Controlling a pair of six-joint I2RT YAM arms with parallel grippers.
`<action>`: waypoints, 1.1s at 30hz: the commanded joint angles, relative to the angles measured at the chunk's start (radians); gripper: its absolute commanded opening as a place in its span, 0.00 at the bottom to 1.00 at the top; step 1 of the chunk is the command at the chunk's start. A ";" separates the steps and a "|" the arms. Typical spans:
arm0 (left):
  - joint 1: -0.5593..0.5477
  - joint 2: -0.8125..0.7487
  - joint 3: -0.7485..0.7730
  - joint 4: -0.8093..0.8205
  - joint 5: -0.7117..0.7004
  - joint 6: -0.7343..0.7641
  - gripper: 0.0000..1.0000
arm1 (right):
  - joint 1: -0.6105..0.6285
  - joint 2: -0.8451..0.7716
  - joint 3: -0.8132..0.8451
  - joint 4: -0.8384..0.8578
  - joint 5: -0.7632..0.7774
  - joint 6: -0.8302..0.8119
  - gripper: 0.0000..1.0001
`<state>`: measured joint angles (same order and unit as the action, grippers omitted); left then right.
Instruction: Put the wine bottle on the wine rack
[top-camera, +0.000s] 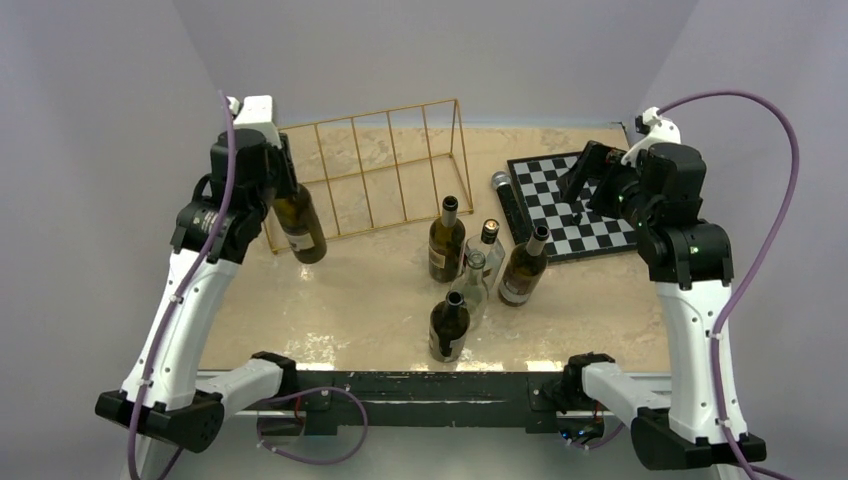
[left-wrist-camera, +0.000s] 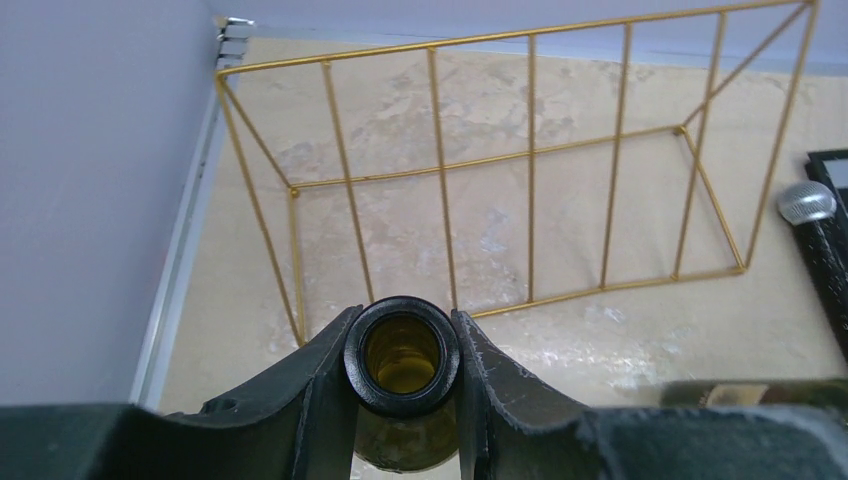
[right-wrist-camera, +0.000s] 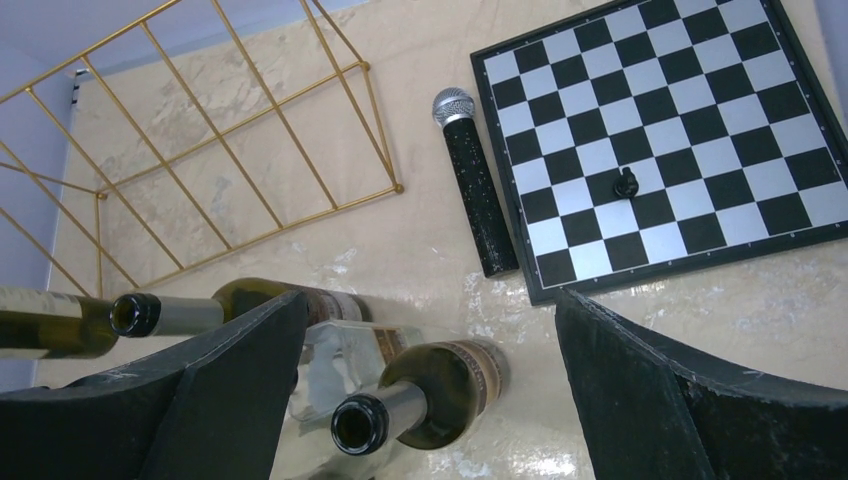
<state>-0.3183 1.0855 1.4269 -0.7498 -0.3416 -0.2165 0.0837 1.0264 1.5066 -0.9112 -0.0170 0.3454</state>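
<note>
My left gripper (left-wrist-camera: 402, 318) is clamped around the neck of the wine bottle (top-camera: 301, 226), just below the lip. The bottle is dark olive-green glass with a pale label, its mouth open and uncorked. It hangs neck-up and tilted, with the base swung toward the near side and seemingly clear of the surface. It is just in front of the left end of the wine rack (top-camera: 396, 165). The rack is a long frame of thin gold wire at the far left of the surface, with upright bars dividing it into rectangular slots.
</note>
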 joint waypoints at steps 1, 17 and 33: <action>0.143 0.029 0.115 0.065 0.092 0.001 0.00 | -0.004 -0.034 0.008 -0.006 0.014 -0.019 0.99; 0.413 0.276 0.231 0.083 0.249 0.005 0.00 | -0.004 -0.098 -0.040 -0.018 -0.034 0.016 0.99; 0.432 0.418 0.309 0.062 0.244 0.074 0.00 | -0.004 -0.106 -0.052 -0.020 -0.015 0.015 0.99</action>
<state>0.1043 1.5066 1.6718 -0.7685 -0.1070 -0.1673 0.0837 0.9287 1.4624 -0.9302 -0.0429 0.3557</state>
